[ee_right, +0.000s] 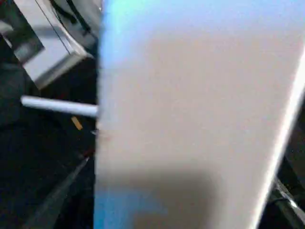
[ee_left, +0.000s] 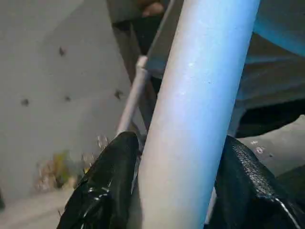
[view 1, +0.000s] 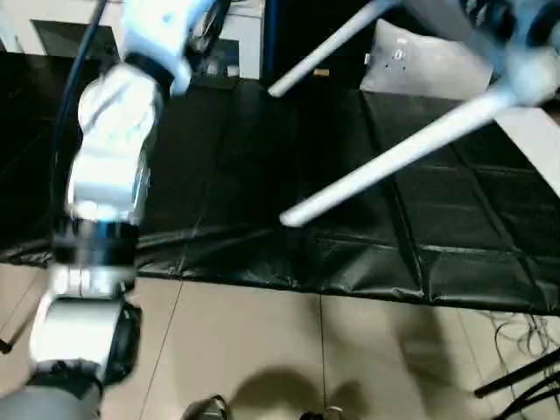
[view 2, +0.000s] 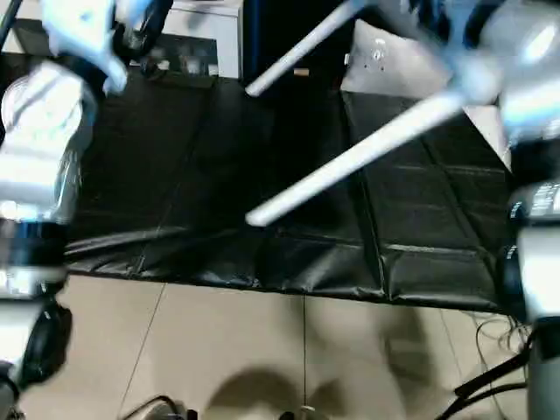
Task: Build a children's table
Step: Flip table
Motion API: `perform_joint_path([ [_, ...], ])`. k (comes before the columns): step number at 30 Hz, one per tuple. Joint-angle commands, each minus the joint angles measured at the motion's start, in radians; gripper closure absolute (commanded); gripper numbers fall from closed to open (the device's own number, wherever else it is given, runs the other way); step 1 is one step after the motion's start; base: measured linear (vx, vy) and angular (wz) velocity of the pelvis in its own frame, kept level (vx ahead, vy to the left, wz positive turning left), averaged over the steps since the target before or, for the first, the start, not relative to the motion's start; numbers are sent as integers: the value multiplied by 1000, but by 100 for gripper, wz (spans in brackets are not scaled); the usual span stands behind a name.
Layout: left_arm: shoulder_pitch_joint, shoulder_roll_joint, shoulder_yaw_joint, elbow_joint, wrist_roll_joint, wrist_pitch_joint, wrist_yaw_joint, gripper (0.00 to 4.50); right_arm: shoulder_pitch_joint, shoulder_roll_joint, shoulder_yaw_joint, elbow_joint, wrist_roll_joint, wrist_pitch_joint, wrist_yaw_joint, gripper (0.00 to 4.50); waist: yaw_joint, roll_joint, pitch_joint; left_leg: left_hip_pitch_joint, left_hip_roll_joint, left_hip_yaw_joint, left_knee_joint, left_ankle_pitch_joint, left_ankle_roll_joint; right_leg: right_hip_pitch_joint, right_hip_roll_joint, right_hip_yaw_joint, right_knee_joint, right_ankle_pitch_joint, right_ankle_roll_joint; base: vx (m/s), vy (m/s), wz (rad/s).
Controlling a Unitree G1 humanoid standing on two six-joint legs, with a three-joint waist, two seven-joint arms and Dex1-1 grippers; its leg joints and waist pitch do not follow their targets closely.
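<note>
You had the small white plastic children's table lifted clear above the black-covered worktop, near its far right corner, tipped so that two smooth, tapered tubular legs slanted down toward the front edge without touching the creased, quilted covering. Your left gripper had its two black fingers, one glossy and one pebbled, set against either side of a round white leg. For your right gripper, a broad pale surface lay right across its wrist view, so I cannot tell how its fingers stood. Beige floor tiles lay below the front edge.
</note>
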Motion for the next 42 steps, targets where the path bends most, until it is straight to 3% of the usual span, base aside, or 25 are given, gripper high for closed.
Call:
perform_joint_path([
  [1, 18, -42, -22, 18, -44, 77, 4, 232, -6, 33, 65, 30, 8, -96, 139, 171, -21, -1, -64, 13, 24, 1, -60, -346, 24, 34, -61, 23, -113, -572, -48, 0, 0, 0],
  [3, 20, -47, -21, 1, -45, 100, 7, 233, -51, 52, 59, 98, 1, -202, 119, 156, -24, 6, -61, 13, 24, -4, -60, -375, 22, 31, -64, 16, -121, -614, -30, 0, 0, 0],
  [4, 20, -47, -21, 1, -46, 100, 7, 235, -54, 53, 57, 102, 2, -209, 115, 142, -25, 6, -62, 14, 24, -4, -60, -380, 22, 31, -63, 13, -124, -613, -29, 0, 0, 0],
  [6, 19, -48, -20, -3, -46, 105, 5, 239, -73, 69, 29, 129, 21, -246, 101, 130, -24, 16, -66, 16, 31, -5, -63, -380, 21, 34, -65, 10, -122, -559, -50, 0, 0, 0],
  [7, 19, -46, -21, -1, -44, 106, 1, 239, -85, 79, 5, 138, 37, -281, 75, 130, -25, 18, -68, 10, 35, -7, -67, -376, 18, 40, -68, 10, -116, -519, -65, 0, 0, 0],
  [10, 21, -44, -23, -3, -41, 110, -3, 246, -113, 106, -75, 150, 100, -367, 20, 96, -28, 14, -70, -2, 36, -6, -70, -349, 15, 46, -69, 15, -104, -437, -98, 0, 0, 0],
  [12, 25, -43, -21, -7, -35, 119, -6, 250, -127, 127, -136, 156, 163, -434, 12, 87, -26, 21, -73, -1, 38, -5, -69, -340, 18, 46, -75, 19, -100, -419, -111, 0, 0, 0],
  [13, 29, -39, -19, -7, -31, 121, -10, 253, -126, 147, -190, 132, 236, -477, 30, 80, -28, 19, -72, -4, 39, -5, -70, -339, 19, 46, -74, 18, -99, -415, -113, 0, 0, 0],
  [14, 33, -33, -18, -4, -28, 119, -15, 256, -111, 171, -238, 87, 318, -488, 72, 69, -25, 24, -75, -4, 42, -5, -71, -321, 23, 49, -72, 21, -93, -361, -131, 0, 0, 0],
  [16, 36, -26, -20, 0, -24, 113, -20, 260, -96, 189, -272, 52, 379, -488, 105, 59, -22, 28, -78, -8, 45, -3, -74, -280, 39, 57, -70, 26, -84, -270, -159, 0, 0, 0],
  [18, 45, -5, -24, 11, -16, 94, -35, 270, -5, 229, -318, -57, 479, -406, 142, 35, -16, 41, -82, -12, 48, -5, -75, -210, 49, 66, -71, 28, -70, -159, -190, 54, -13, -1],
  [20, 48, 1, -22, 16, -17, 85, -42, 275, 59, 249, -330, -118, 509, -351, 116, 17, -15, 40, -87, -15, 44, -2, -71, -98, 55, 79, -66, 31, -57, -11, -225, 27, -6, -1],
  [22, 66, 19, -27, 24, -15, 65, -70, 277, 281, 309, -334, -302, 544, -298, 2, 9, -8, 58, -84, -11, 43, -2, -73, -71, 51, 78, -70, 32, -56, 37, -237, 0, 0, 0],
  [23, 71, 22, -28, 24, -16, 65, -75, 280, 334, 324, -333, -348, 552, -288, -22, 1, -10, 49, -84, -10, 41, -2, -75, -59, 50, 84, -66, 32, -59, 49, -231, 0, 0, 0],
  [24, 72, 22, -28, 24, -16, 65, -75, 280, 337, 324, -333, -350, 553, -288, -24, 1, -8, 49, -89, -5, 43, -1, -76, -63, 44, 84, -70, 32, -56, 53, -237, 0, 0, 0],
  [25, 81, 30, -28, 24, -16, 66, -83, 281, 438, 352, -330, -431, 567, -277, -62, 0, -7, 53, -90, -10, 35, 0, -73, -62, 38, 90, -68, 32, -56, 30, -239, 0, 0, 0],
  [26, 90, 35, -26, 23, -21, 65, -90, 283, 529, 376, -330, -494, 571, -270, -98, 0, 0, 66, -82, -1, 37, 4, -75, -100, 39, 77, -70, 33, -67, -27, -231, 0, 0, 0],
  [27, 90, 35, -26, 23, -21, 65, -90, 284, 529, 376, -330, -494, 571, -270, -98, 0, -6, 56, -78, -7, 36, 6, -78, -112, 39, 83, -68, 33, -74, -59, -219, 0, 0, 0],
  [28, 99, 43, -27, 24, -24, 61, -98, 284, 600, 402, -343, -544, 565, -253, -124, 0, -1, 56, -78, -6, 35, 6, -79, -125, 35, 84, -69, 31, -74, -96, -213, 0, 0, 0],
  [29, 112, 49, -27, 22, -33, 57, -111, 285, 679, 434, -366, -615, 569, -210, -156, 0, 0, 72, -68, -4, 32, 8, -80, -159, 30, 77, -69, 33, -88, -194, -181, 0, 0, 0],
  [34, 152, 57, -26, 19, -38, 44, -124, 287, 833, 469, -394, -754, 543, -110, -289, 0, -4, 79, -63, -1, 33, 6, -88, -185, 21, 70, -64, 29, -104, -310, -122, 0, 0, 0],
  [35, 152, 57, -26, 19, -38, 44, -124, 287, 833, 469, -394, -754, 543, -110, -289, 0, -4, 76, -58, 4, 31, 8, -91, -210, 14, 64, -64, 28, -114, -371, -93, 0, 0, 0],
  [36, 169, 59, -25, 14, -38, 43, -127, 287, 869, 474, -405, -773, 517, -97, -344, 0, -9, 73, -58, 0, 30, 6, -94, -217, 11, 69, -64, 25, -114, -389, -86, 0, 0, 0],
  [38, 187, 63, -25, 7, -41, 43, -132, 288, 884, 481, -424, -776, 507, -83, -402, 0, -13, 73, -58, 5, 28, 5, -94, -233, 6, 63, -64, 23, -121, -436, -59, 0, 0, 0],
  [42, 204, 74, -32, 2, -43, 37, -141, 288, 860, 467, -438, -740, 520, -2, -412, 0, -21, 70, -60, 3, 27, 5, -92, -226, 17, 62, -62, 21, -121, -427, -47, 0, 0, 0],
])
